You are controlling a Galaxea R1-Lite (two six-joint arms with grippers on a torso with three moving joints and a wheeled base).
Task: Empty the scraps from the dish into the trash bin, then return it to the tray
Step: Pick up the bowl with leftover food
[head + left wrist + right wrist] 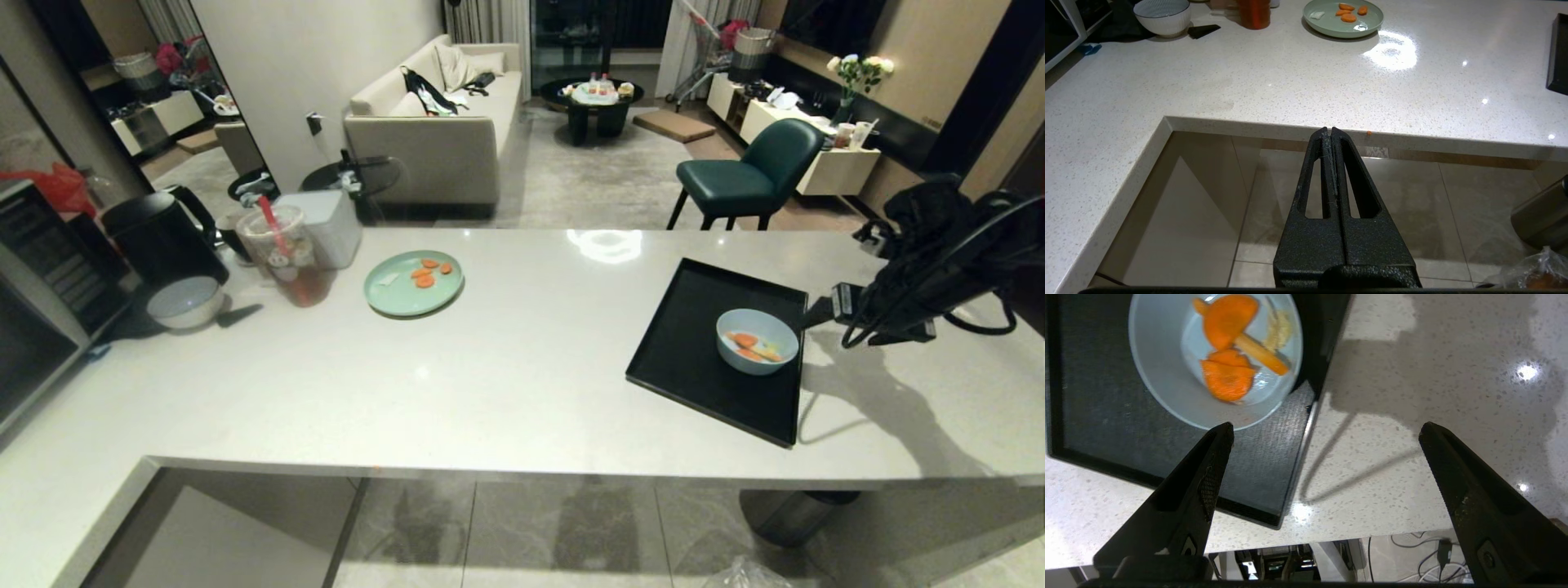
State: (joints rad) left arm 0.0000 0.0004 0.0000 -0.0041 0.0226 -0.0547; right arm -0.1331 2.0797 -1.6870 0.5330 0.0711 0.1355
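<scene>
Hovering with the right gripper (1326, 428) above the counter (506, 359) just right of the tray (694, 359), fingers spread wide and gripping nothing; sitting in the tray's right part, the dish (757, 340), holding the scraps (753, 345) of carrot; standing on the floor below the counter's near edge, the trash bin (788, 516); held well above the counter's height with jaws pressed together and empty, the left gripper (1331, 134)

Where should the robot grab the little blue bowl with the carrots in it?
Probably by the rim on the side nearest the right gripper, which hangs open beside the tray. The dish sits upright near that edge with its thin rim bare, so one finger could slip inside and one outside, clear of the scraps.
</scene>
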